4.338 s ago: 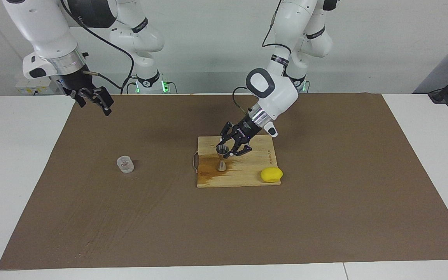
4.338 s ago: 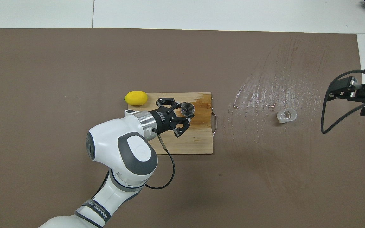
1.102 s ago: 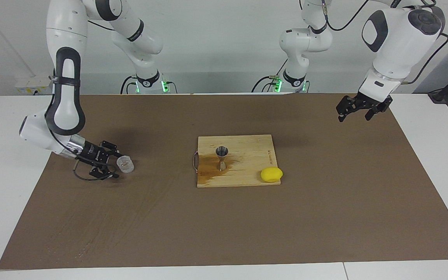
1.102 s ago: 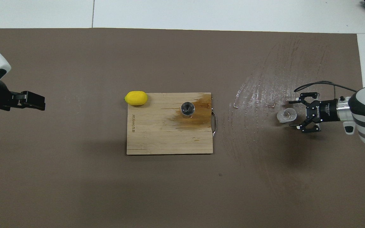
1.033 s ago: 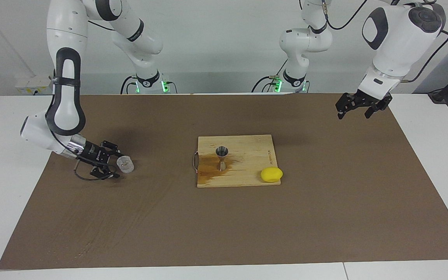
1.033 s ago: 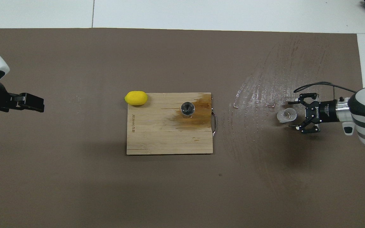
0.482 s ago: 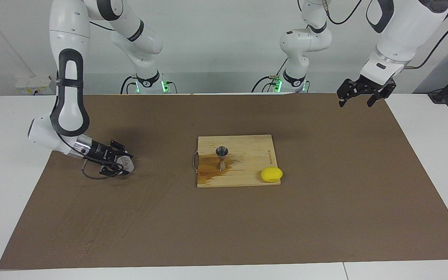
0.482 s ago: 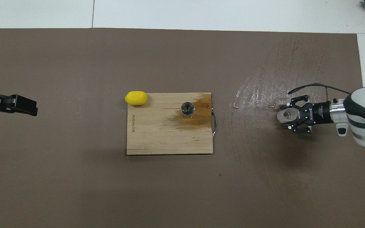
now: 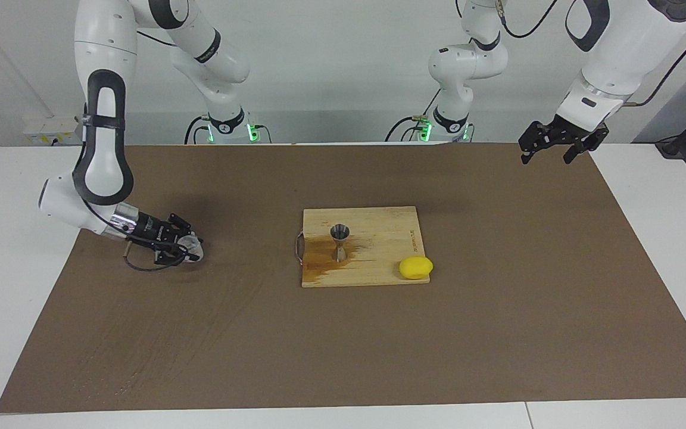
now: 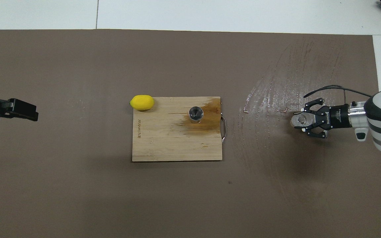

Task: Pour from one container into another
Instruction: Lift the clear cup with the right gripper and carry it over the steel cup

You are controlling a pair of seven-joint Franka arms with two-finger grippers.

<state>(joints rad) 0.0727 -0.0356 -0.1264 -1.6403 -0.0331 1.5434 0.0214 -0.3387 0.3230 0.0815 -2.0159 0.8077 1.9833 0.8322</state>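
The small clear plastic cup (image 9: 190, 249) sits low on the brown mat (image 9: 343, 345) toward the right arm's end of the table, at about nine o'clock from the board in the facing view; the right gripper (image 9: 187, 249) is tilted low there, its fingers clamped on the cup's thin, see-through wall; streaks of wet sheen (image 10: 276, 89) mark the mat around it. The steel jigger (image 9: 339, 241), hourglass-shaped and shiny, stands upright on the pale wooden cutting board (image 9: 379, 271), on a dark stain; a smooth yellow lemon (image 9: 415, 267) rests at the board's corner, about four o'clock from the jigger. The left gripper (image 9: 555, 143) hangs with fingers apart over the mat's edge at the left arm's end; bare mat lies between cup and board.
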